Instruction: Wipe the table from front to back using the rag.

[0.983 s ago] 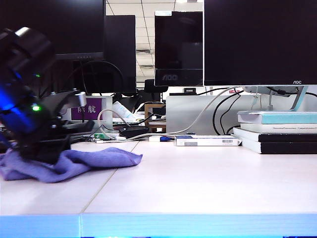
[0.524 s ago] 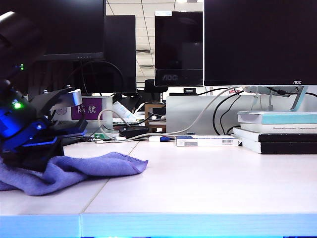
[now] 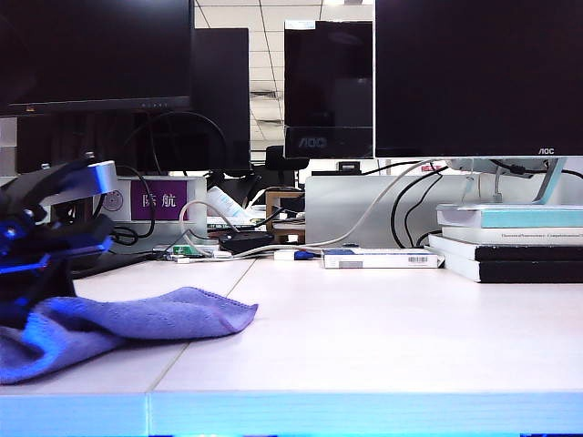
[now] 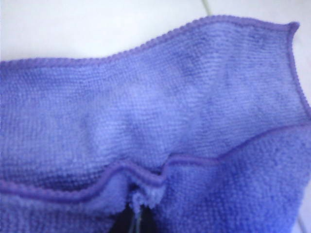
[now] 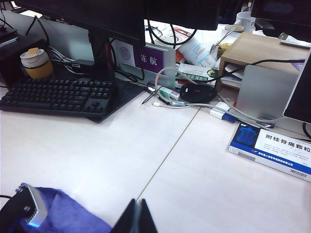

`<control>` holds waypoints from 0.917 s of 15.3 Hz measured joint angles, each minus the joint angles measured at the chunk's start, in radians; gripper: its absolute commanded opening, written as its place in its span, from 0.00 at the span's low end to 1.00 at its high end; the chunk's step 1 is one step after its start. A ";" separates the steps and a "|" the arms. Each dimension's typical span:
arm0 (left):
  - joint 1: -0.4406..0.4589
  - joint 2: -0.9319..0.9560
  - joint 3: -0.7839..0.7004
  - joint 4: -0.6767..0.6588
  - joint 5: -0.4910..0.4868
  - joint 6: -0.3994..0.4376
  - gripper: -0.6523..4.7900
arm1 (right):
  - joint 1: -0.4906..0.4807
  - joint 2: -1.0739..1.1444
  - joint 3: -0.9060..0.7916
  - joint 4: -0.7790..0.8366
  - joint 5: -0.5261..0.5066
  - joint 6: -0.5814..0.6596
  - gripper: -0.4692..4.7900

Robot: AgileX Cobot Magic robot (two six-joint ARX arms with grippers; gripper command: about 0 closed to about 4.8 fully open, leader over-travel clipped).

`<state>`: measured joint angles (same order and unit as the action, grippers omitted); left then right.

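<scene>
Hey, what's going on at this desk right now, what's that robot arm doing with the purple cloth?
The left end effector is shut on the rag, pinching a fold of it low against the table at the front left. The rag lies spread across the table's seam. The right end effector is shut and empty, held above the table to the right of the rag. A keyboard, cables and a medicine box sit farther back.

Dark monitors (image 3: pixel 474 77) loom at twelve o'clock; stacked books (image 3: pixel 510 241) at three; ceiling panels (image 3: pixel 264 55), perhaps lit, behind.
</scene>
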<state>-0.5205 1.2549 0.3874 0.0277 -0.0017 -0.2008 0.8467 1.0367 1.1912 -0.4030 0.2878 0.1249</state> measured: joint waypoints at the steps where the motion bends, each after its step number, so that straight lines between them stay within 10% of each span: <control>1: 0.000 -0.011 0.000 -0.019 0.000 0.000 0.11 | 0.000 0.000 0.000 0.000 0.000 0.000 0.09; 10: 0.000 -0.049 -0.039 0.002 0.002 -0.002 0.12 | 0.000 0.000 0.000 0.000 0.000 0.000 0.09; 11: 0.000 -0.042 -0.007 -0.033 0.002 -0.002 0.37 | 0.000 0.000 0.000 0.000 0.000 0.000 0.09; 14: 0.000 -0.033 0.131 -0.126 0.068 -0.001 0.45 | 0.000 0.000 0.000 0.000 0.000 0.000 0.09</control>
<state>-0.5209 1.2217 0.5186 -0.0982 0.0666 -0.2016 0.8467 1.0367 1.1912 -0.4026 0.2878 0.1249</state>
